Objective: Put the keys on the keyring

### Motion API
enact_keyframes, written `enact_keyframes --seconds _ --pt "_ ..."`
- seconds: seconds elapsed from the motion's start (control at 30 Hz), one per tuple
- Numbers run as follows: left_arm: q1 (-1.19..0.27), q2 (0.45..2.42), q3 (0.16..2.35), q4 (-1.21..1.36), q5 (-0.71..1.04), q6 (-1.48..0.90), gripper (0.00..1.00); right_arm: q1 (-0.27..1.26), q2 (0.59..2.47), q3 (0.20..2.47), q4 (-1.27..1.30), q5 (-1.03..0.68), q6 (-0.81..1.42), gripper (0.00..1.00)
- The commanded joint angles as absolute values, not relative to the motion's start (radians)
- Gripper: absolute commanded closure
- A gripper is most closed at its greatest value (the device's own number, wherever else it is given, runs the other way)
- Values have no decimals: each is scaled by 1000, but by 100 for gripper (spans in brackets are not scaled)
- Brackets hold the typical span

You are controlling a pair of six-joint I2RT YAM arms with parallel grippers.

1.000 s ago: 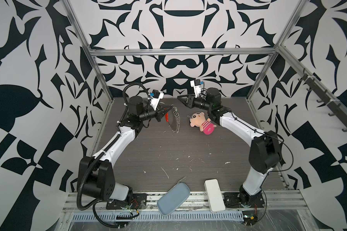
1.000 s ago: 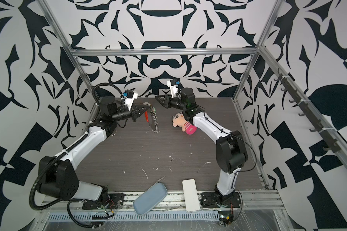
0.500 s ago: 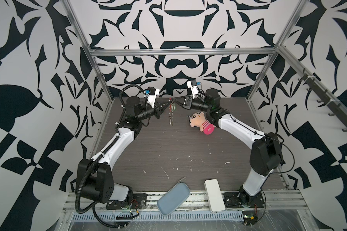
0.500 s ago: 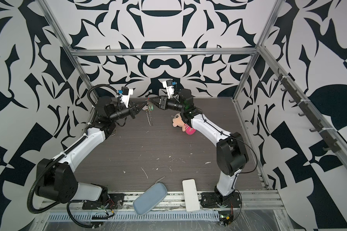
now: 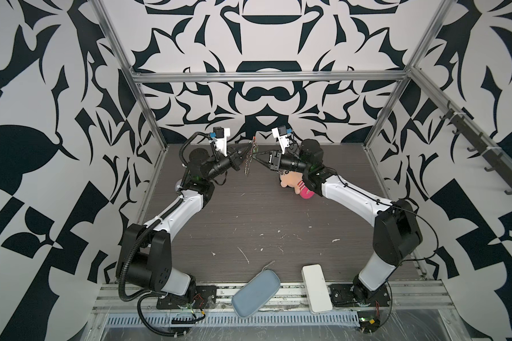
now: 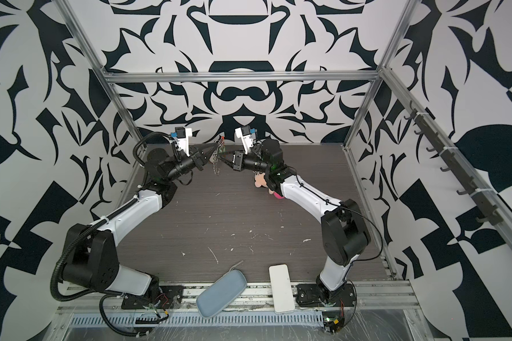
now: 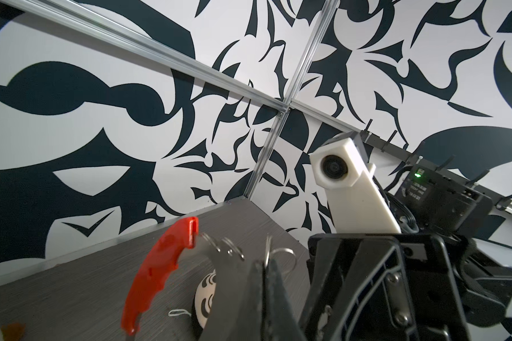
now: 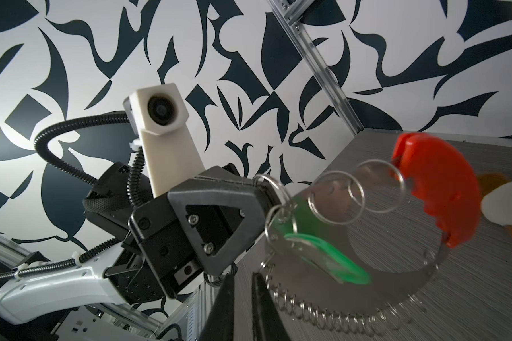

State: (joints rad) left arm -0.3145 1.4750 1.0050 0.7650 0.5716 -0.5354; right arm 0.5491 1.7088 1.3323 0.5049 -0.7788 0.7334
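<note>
- Left gripper (image 8: pixel 259 184) is clamping a silver ring (image 8: pixel 278 189), suspending the red-segmented metal keyring (image 8: pixel 438 189) above the grey desk's (image 5: pixel 249 221) far edge.
- Bright green plastic key (image 8: pixel 322 254) is dangling beside it, seemingly threaded.
- Right gripper (image 8: pixel 246 286) is hovering underneath; I cannot tell whether it is gripping anything.

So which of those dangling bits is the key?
At the far end of the grey table, the left tool and right tool almost meet in mid-air. Between them hangs a red and silver keyring; the key is the one bright green piece.
</note>
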Motion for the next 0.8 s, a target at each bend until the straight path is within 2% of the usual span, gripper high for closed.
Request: enact_keyframes --seconds 0.0,0.27,0.5,0.77 --pt "-319 1460 989 877 536 -572 100 538 1627 1329 497 -782 666 82" --pt "-320 1478 986 890 558 -623 100 473 1502 1242 458 -676 609 73" --pt "-319 1500 1003 922 588 -677 100 469 1586 1364 370 -735 539 64" --pt "-320 1538 1016 1010 625 -753 100 492 1691 1473 387 -816 566 62"
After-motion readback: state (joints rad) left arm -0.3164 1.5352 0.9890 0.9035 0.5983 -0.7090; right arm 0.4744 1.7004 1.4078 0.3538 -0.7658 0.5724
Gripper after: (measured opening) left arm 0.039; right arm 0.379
